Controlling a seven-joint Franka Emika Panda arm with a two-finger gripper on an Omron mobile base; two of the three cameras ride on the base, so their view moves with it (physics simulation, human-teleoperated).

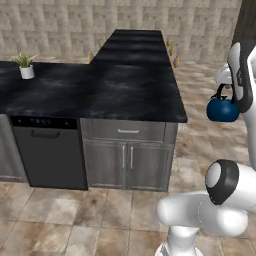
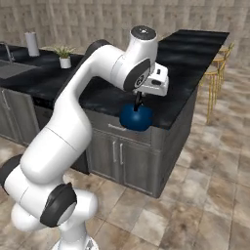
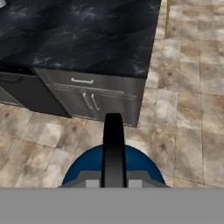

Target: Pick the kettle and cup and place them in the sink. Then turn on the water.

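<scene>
- Left base view: the small round dark-blue kettle with its black arched handle hung in the air past the right end of the black marble counter, clear of the countertop and high over the tan stone-tiled floor.
- The white arm's dark wrist covered the top of the handle there, so the gripper's fingers could not be made out from this side.
- A small white pot with a green plant stood near the far left of the counter, well apart from the kettle. A black dishwasher front sat under the counter, beside grey cabinet doors.
- Right base view: the gripper hung below the white hand, pinched on the kettle's black handle, with the blue body dangling just under it in front of the counter's near edge.
- The grey recessed sink lay at the far left of the counter with its slim faucet behind it, well apart from the kettle. A white paper-towel roll and the plant pot stood between them, further back.
- Yellow-legged stools stood at the far right side of the counter.
- Hand view: the black handle rose from between the two fingertips, the blue dome of the kettle under it, floor tiles below and the counter corner above.
</scene>
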